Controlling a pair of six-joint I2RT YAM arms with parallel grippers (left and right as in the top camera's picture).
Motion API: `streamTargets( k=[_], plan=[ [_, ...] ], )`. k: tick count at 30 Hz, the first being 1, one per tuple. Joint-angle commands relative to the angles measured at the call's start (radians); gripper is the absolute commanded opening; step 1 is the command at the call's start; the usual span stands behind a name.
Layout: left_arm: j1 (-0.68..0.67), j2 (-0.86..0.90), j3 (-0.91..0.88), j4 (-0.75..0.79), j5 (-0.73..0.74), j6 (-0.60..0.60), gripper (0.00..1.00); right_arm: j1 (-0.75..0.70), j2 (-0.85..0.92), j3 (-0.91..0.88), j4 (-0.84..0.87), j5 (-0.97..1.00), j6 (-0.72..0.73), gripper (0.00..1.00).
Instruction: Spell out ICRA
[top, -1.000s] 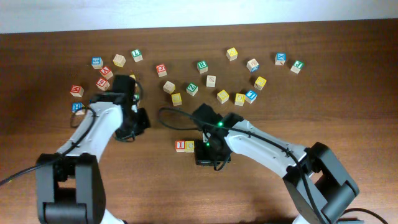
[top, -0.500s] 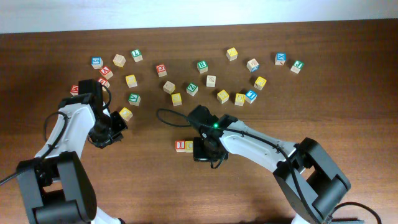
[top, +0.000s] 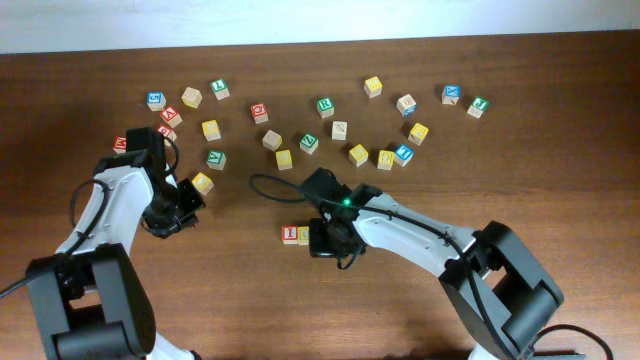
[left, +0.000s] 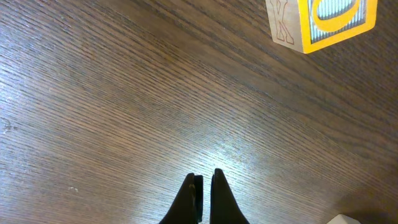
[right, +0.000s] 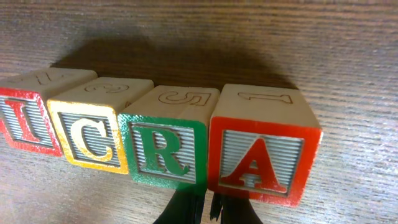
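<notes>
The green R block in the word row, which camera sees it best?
The right wrist view: the green R block sits close and readable, between the C block and the A block. Overhead, the right arm covers it. The left wrist view misses it entirely.

4 blocks (right: 163, 149) abreast (I (right: 22, 121) leftmost).

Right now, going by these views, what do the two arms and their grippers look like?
The left arm and right arm match: white link shells, black joints and bases. A green light glows near the right wrist, with a black cable looping out beside it. The left gripper and right gripper have slim, black, tapered fingers.
</notes>
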Motion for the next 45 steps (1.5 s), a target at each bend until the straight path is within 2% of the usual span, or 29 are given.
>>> streamTargets(
  k=[1, 7, 14, 18, 22, 45],
  plan=[
    [0.005, -0.019, 0.014, -0.002, 0.008, 0.003, 0.0, 0.021, 0.006, 0.012, 0.011, 0.04, -0.01, 0.04],
    [0.005, -0.019, 0.014, -0.002, 0.008, 0.01, 0.0, 0.047, 0.006, 0.012, 0.019, 0.076, -0.01, 0.04],
    [0.005, -0.019, 0.013, -0.002, 0.008, 0.01, 0.0, 0.048, 0.006, 0.012, 0.037, 0.019, 0.003, 0.04],
    [0.002, -0.019, 0.013, -0.002, 0.008, 0.01, 0.0, 0.055, 0.006, 0.012, 0.041, 0.016, 0.055, 0.04],
    [0.003, -0.019, 0.013, -0.002, 0.008, 0.01, 0.0, 0.093, 0.006, 0.012, 0.062, 0.056, 0.055, 0.04],
    [0.003, -0.019, 0.007, 0.002, 0.008, 0.01, 0.0, 0.094, 0.006, 0.012, 0.129, 0.072, 0.055, 0.04]
  ],
)
